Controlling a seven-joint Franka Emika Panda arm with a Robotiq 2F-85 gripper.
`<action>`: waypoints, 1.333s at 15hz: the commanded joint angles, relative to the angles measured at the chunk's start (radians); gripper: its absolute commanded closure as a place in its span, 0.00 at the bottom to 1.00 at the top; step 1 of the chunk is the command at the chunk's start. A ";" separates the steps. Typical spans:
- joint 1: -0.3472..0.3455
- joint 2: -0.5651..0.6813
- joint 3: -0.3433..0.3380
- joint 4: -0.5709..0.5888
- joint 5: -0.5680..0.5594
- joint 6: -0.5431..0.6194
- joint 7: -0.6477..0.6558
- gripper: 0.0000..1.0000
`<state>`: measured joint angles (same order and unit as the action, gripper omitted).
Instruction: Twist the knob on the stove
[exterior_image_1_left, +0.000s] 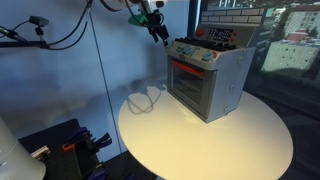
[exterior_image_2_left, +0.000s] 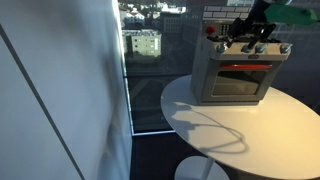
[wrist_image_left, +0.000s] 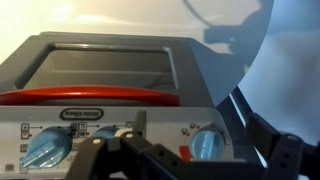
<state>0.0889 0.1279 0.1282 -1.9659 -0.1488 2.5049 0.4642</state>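
- Just left of the stove (exterior_image_1_left: 208, 75), level with its top, the jaws hang spread wide, holding nothing.
- The stove stands on the round white surface (exterior_image_1_left: 205, 142) (red-handled door on its front).
- In the wrist view, blue knobs (wrist_image_left: 45, 148) line the stove's front; the rightmost (wrist_image_left: 207, 143) shows between the jaws.

Legible text on the stove (wrist_image_left: 110, 60): 'little tikes'

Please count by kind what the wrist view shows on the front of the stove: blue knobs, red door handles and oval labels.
Blue knobs: 3; the tool partly hides the middle one
Red door handle: 1
Oval label: 1
Total: 5
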 joint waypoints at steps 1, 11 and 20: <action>0.024 0.002 -0.025 0.004 0.008 -0.001 -0.007 0.00; 0.042 0.016 -0.039 0.007 -0.013 0.056 0.005 0.00; 0.091 0.057 -0.075 0.027 -0.111 0.141 0.051 0.00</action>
<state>0.1560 0.1663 0.0808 -1.9630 -0.2047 2.6243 0.4770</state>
